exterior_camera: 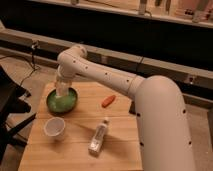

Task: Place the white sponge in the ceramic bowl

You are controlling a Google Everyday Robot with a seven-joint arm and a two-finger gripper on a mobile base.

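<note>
Gripper (62, 91) down over green ceramic bowl (71, 102), over bowl's middle, arm (107, 76) reaching in from right. Gripper part open; can't tell what it holds. White sponge: can't pick it out, wrist covers that part of bowl. White cup (54, 128) just in front of bowl. White bottle (98, 136) lying front-right of bowl; label unreadable. Orange carrot (108, 101) right of bowl. All on wooden table (120, 150).
</note>
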